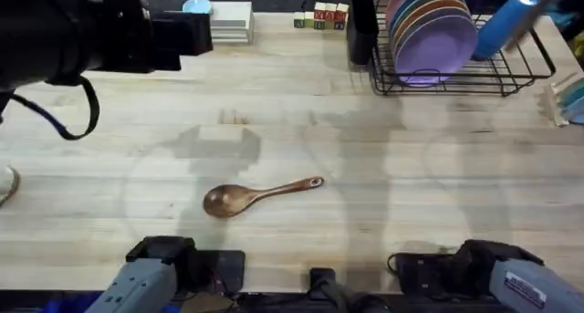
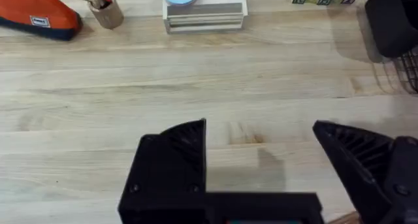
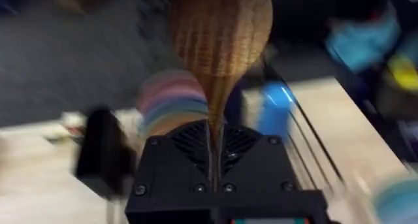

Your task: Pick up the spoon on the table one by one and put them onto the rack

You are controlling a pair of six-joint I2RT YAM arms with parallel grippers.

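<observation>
One spoon in transit to the rack, one left on the counter.

On the counter (image 1: 109, 121), the rack (image 1: 511, 76) stands at the far right. A dark spoon (image 1: 251, 196) lies mid-counter, near the arm bases. The left fingers (image 2: 261, 165) are spread and empty above bare wood. The right fingers (image 3: 215, 145) pinch a second spoon's (image 3: 222, 28) handle, bowl up, facing the rack. Next, I judge: lower it into the rack, then let go.
</observation>
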